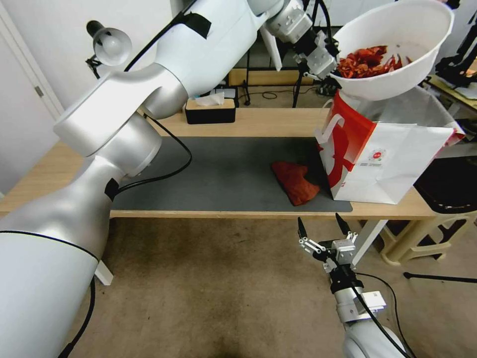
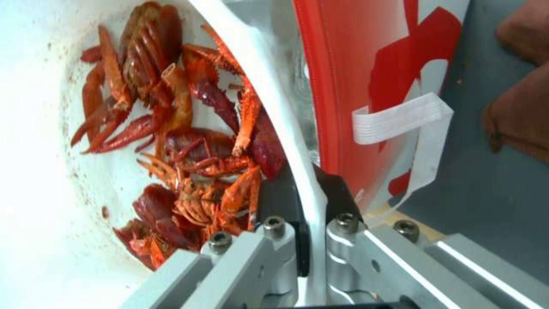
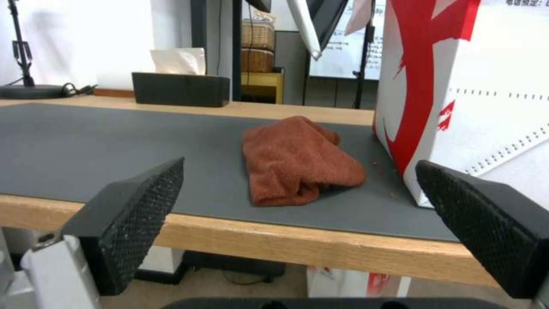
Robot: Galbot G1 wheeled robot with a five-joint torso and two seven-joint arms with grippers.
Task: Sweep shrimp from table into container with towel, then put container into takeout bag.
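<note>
black tissue box at far edge of the light-wood tabletop. rust-red soft towel crumpled on dark grey mat, near front edge, just beside the red and white paper takeout bag at the tabletop's right end. left claw clenched on rim of the round white plastic container, held tilted above the bag mouth; red-orange shrimp piled inside. right claw released, jaws wide apart, below the front edge.
</note>
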